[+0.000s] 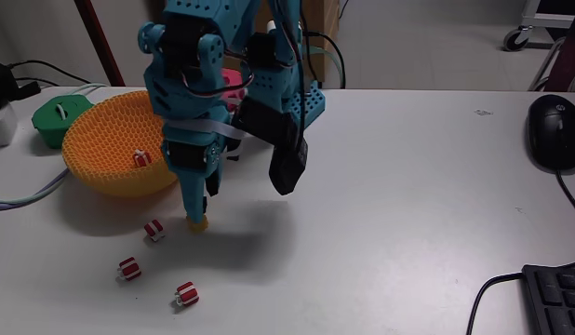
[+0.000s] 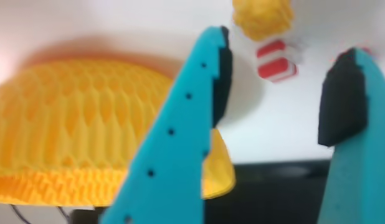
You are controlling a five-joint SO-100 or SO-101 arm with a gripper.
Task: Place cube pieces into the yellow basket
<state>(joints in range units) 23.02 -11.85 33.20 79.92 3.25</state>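
Observation:
The yellow basket [image 1: 115,149] sits at the left of the fixed view with one red-and-white cube piece [image 1: 140,157] inside. Three more striped cube pieces [image 1: 154,229] [image 1: 129,269] [image 1: 186,294] lie on the table in front of it. A bumpy yellow-orange cube piece [image 1: 198,223] rests at the tip of one finger of my gripper [image 1: 241,203], which points down and stands open, holding nothing. In the wrist view the gripper [image 2: 283,46] has its fingers apart. The yellow-orange piece [image 2: 262,15] and a striped piece [image 2: 276,60] lie just beyond the tips, and the basket [image 2: 74,124] is at the left.
A green round disc [image 1: 55,116] lies behind the basket and a pink one [image 1: 232,79] behind the arm. A black mouse [image 1: 557,130] and a keyboard [image 1: 557,298] with its cable are at the right. Cables trail at the far left.

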